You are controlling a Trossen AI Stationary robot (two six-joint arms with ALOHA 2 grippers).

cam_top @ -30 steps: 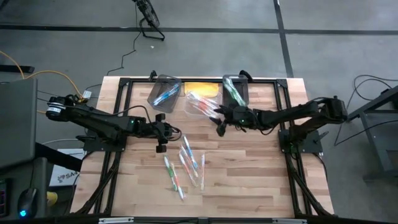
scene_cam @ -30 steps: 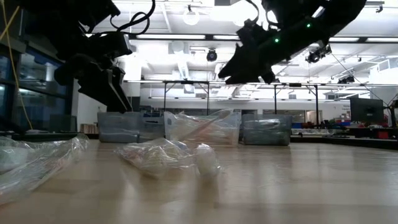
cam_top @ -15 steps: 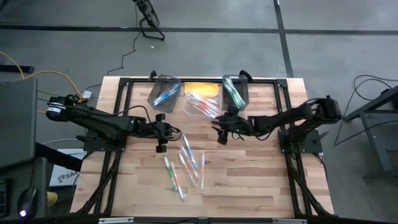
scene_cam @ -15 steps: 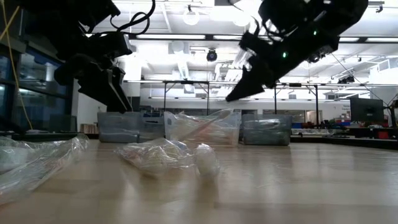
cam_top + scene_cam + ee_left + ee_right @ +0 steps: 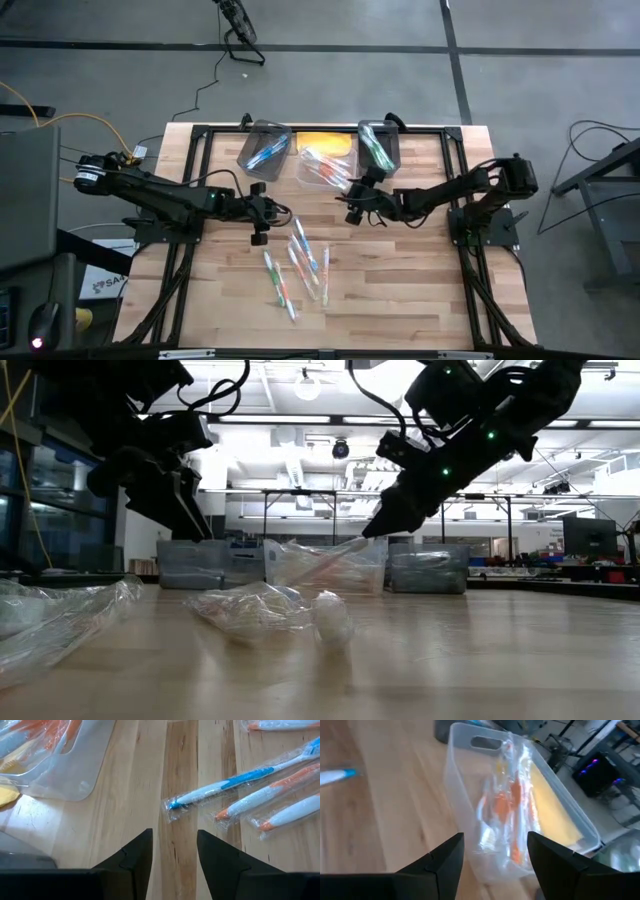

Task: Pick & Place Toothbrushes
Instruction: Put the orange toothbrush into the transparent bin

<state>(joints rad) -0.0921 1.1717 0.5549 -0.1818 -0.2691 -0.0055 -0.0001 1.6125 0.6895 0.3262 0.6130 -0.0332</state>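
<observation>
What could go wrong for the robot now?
The open right gripper hovers right by the clear bin of orange toothbrushes; it might bump and push the bin. The loose toothbrushes lie close together in slippery wrappers, so the open left gripper might grab two or let one slip.

You have several wrapped toothbrushes [image 5: 297,262] lying flat and loose on the wood at mid-table. You also have blue, orange and green ones sorted into bins at the far edge.
</observation>
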